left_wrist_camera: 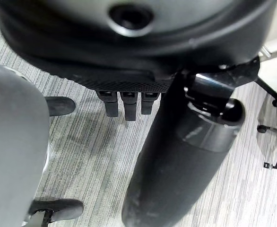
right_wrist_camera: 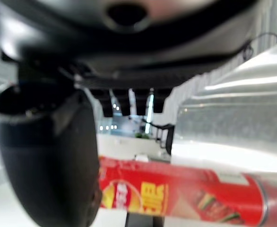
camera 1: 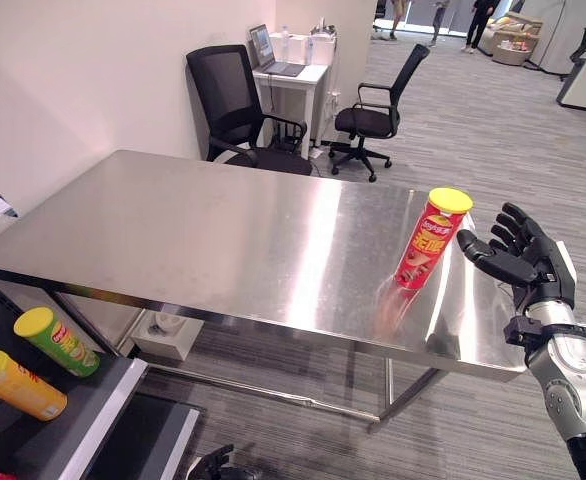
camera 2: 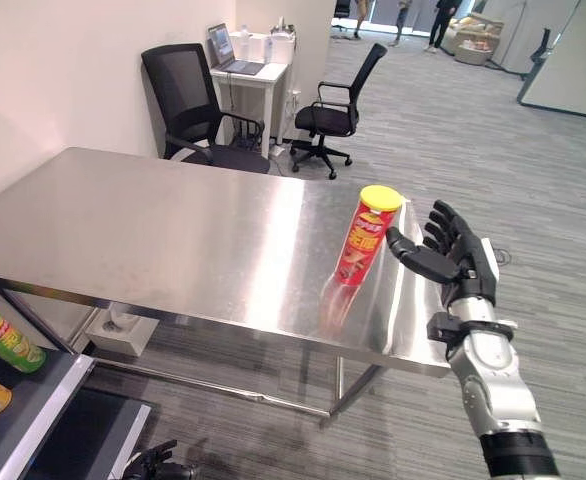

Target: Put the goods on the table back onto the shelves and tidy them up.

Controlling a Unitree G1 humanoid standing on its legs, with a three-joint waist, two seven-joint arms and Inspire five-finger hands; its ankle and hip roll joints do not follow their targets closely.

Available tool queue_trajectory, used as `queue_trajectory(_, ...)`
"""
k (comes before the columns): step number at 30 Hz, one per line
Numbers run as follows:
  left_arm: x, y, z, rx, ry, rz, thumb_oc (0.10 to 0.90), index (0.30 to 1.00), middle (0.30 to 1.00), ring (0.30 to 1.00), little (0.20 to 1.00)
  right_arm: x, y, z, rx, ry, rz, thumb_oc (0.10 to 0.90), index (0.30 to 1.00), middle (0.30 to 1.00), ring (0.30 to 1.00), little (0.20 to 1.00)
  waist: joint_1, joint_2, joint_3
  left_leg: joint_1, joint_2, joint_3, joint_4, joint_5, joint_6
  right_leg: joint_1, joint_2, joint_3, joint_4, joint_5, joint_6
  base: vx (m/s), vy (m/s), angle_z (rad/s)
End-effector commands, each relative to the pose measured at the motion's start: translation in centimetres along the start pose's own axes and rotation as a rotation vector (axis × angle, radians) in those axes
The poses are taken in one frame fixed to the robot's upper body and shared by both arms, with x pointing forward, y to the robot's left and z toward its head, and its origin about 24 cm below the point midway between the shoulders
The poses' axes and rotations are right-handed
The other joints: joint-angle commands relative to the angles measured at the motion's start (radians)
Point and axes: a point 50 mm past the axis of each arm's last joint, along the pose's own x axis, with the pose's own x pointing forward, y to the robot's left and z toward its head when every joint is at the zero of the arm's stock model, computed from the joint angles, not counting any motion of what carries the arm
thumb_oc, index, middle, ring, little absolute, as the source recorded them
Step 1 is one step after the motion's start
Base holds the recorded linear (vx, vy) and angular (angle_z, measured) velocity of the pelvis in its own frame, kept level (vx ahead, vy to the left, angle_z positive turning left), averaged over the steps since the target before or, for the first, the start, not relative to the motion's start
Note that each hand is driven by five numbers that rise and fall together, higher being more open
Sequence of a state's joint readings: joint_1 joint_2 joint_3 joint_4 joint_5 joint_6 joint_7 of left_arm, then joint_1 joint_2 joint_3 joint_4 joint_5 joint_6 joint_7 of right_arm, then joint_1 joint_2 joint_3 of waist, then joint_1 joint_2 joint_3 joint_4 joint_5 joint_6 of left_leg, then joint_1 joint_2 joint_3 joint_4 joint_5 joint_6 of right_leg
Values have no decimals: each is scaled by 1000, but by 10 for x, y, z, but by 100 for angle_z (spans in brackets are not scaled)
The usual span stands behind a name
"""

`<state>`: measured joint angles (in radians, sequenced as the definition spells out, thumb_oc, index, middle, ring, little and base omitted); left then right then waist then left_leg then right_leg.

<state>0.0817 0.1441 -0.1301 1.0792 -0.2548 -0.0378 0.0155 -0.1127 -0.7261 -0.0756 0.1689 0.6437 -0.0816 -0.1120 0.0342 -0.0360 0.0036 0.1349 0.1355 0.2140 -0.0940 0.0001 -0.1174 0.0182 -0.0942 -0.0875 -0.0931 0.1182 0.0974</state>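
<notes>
Nearest, lower left: a dark shelf (camera 1: 68, 420) w/ two chip cans standing upright, a green can (camera 1: 57, 341) w/ yellow lid above an orange-yellow can (camera 1: 18, 385), close together, lids up. A white box (camera 1: 166, 335) sits on the floor under the surface.

Left robot hand (left_wrist_camera: 125, 101) shows in its wrist view over grey carpet, fingers hanging straight, holding nothing.

Right robot hand (camera 1: 518, 258) is at the right end of the steel surface (camera 1: 223, 240), fingers spread wide, thumb pointing at a red can (camera 1: 431, 239). Hand is just beside the can; no wrap around it visible. Right wrist view has the can (right_wrist_camera: 186, 191) lying across past the thumb.

The red can, yellow lid, stands near the surface's front right edge, leaning a bit to the right at the top. Rest of the surface is bare steel.

Behind the surface: a black office chair (camera 1: 235, 110) by the wall, a small white desk (camera 1: 291, 85) w/ a laptop (camera 1: 270, 51), and a second black chair (camera 1: 377, 115) on the carpet. Far back, people (camera 1: 478, 22) standing.
</notes>
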Motion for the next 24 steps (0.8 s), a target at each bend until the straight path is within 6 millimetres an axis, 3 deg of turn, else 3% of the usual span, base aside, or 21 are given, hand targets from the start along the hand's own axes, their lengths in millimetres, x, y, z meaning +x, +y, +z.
queue_trajectory(1, -1, -7, -6, 61, 9, -30, 800, 900, 900, 900, 900, 31, -11, 80, 13, -309, -22, 800, 900, 900, 900, 900, 31, -32, -10, -2, -47, -9, 7, -47, 53, 46, -35, -25, 44, -128, 50, 0, 0, 0)
queue_trajectory(24, -1, -3, -6, 29, -2, -13, 800, 900, 900, 900, 900, 52, -13, 97, -71, -293, 0, 800, 900, 900, 900, 900, 67, -51, 4, -33, -65, -45, 7, -46, 60, 34, -61, -53, 49, -120, 63, 3, 11, 5)
